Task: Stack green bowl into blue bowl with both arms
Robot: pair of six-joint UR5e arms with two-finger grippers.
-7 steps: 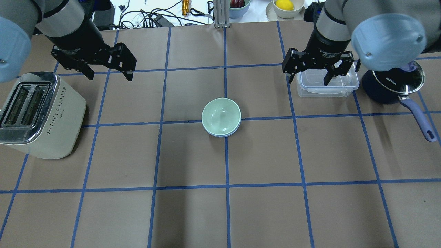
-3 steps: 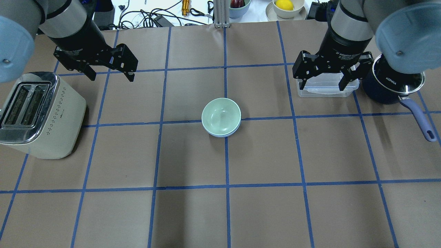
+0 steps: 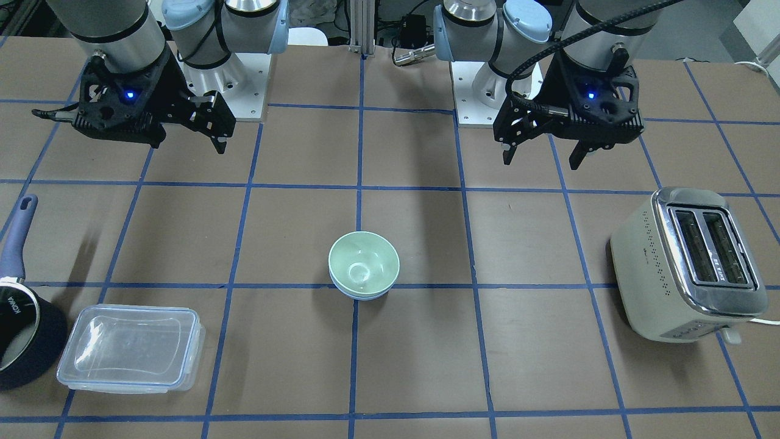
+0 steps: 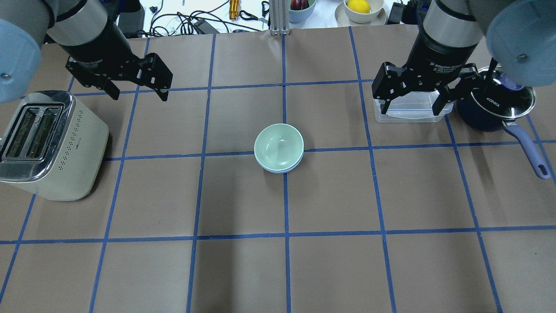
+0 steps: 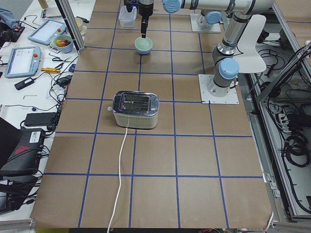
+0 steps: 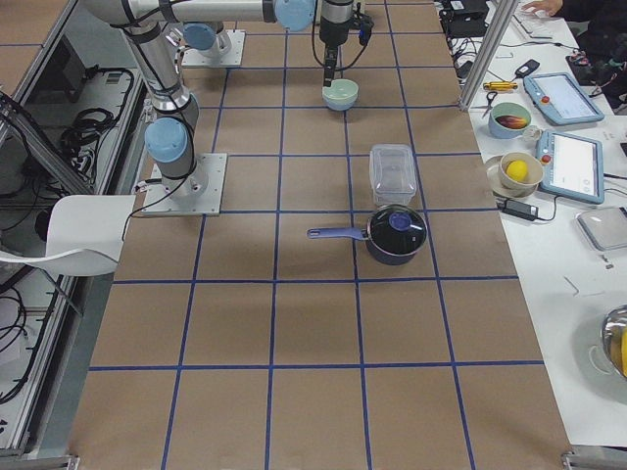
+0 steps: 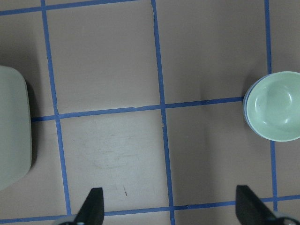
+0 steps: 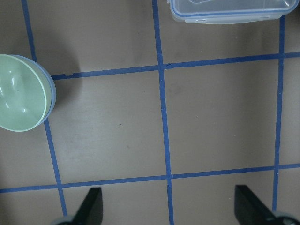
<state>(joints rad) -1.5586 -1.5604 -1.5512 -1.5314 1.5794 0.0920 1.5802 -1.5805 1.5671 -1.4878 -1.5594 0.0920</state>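
- Your left gripper (image 4: 139, 95) hangs above the table (image 4: 243, 274) with its jaws spread wide and nothing between them.
- Your right gripper (image 4: 409, 109) matches it: jaws wide apart, empty, clear of everything.
- Look inward from both. The green bowl (image 4: 278, 145) sits upright at the table's centre, nested inside the blue bowl (image 8: 52, 96), which shows only as a thin rim under it.
- The stack lies between the two grippers, inboard of each and a little farther out from the robot's base. Neither arm is clearly nearer; they flank it about evenly.
- The bowls are round, so there is no long axis to line up with.
- Off to the sides, the toaster (image 4: 52, 143) stands outboard of your left gripper. The clear container (image 3: 128, 347) and the saucepan (image 4: 495, 108) sit out on the right arm's side.
- My read: the stacking looks done, and no further grasp seems called for.
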